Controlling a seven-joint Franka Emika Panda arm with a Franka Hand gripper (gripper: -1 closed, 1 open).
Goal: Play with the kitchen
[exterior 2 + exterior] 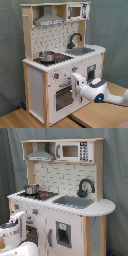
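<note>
Matt white, light-wood kitchen (70, 223)

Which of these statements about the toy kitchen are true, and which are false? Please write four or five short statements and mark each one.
1. A small metal pot stands on the stovetop. True.
2. The black faucet stands beside the grey sink. True.
3. The microwave is built in below the counter. False: it sits at the top, next to the hood.
4. The end effector is inside the sink. False: in the second exterior view it is in front of the kitchen, near the oven door.
5. The wall behind the stovetop is plain red. False: it is white, with a pattern of small marks.
</note>
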